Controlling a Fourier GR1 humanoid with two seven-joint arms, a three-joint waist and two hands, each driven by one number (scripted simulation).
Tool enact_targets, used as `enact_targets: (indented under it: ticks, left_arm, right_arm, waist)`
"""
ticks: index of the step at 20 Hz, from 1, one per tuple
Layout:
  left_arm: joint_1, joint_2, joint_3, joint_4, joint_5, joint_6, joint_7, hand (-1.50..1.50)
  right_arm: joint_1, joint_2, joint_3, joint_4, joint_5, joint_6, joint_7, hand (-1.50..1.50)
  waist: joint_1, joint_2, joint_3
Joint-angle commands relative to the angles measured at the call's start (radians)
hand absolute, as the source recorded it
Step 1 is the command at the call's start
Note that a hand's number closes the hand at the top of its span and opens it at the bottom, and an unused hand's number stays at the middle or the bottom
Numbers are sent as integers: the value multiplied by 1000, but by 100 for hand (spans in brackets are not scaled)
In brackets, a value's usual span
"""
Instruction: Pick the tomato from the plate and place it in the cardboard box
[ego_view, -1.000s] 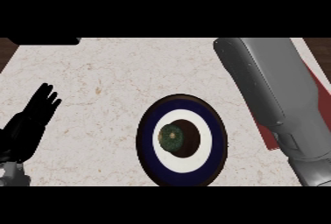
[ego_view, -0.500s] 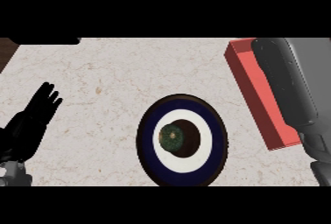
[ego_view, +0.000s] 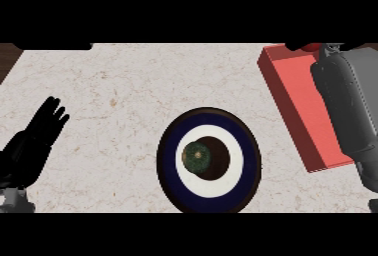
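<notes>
A round plate (ego_view: 167, 167) with a dark blue rim, a white ring and a dark centre lies at the middle of the counter. On its centre sits a small round green thing (ego_view: 198, 156), the tomato of the task; nothing touches it. A long red box (ego_view: 295, 100) lies open-topped at the right. My right forearm (ego_view: 351, 110) stretches over the box's right side. Only a black bit of my right hand (ego_view: 301, 46) shows at the top edge. My left hand (ego_view: 33, 145) rests open at the left edge, fingers up, well away from the plate.
The counter top (ego_view: 125, 80) is pale speckled stone. A dark strip of its edge (ego_view: 6, 55) shows at the upper left corner. Bare stone lies between the plate and the red box.
My right forearm has swung to the right and away from the plate, uncovering the red box. The left hand, plate and green thing have stayed put.
</notes>
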Motion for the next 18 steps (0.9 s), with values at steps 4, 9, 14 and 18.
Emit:
enact_targets:
  ticks: [4, 9, 14, 18]
  left_arm:
    - [-39, 5, 15, -3, 12, -7, 39, 0]
    - [-7, 9, 48, 11, 30, -38, 12, 0]
    - [-4, -58, -15, -15, -40, 8, -4, 0]
    - [-14, -24, 23, 45, -20, -21, -10, 0]
  right_arm:
    - [56, 37, -98, 107, -109, -13, -48, 150]
    - [194, 24, -144, 87, -158, -31, -67, -150]
    - [202, 50, -164, 107, -204, -162, -214, -150]
    - [202, 56, -232, -2, -242, -348, -245, -150]
  waist:
    - [0, 2, 0]
    - [-8, -2, 0]
    - [2, 1, 0]
    - [-9, 1, 1]
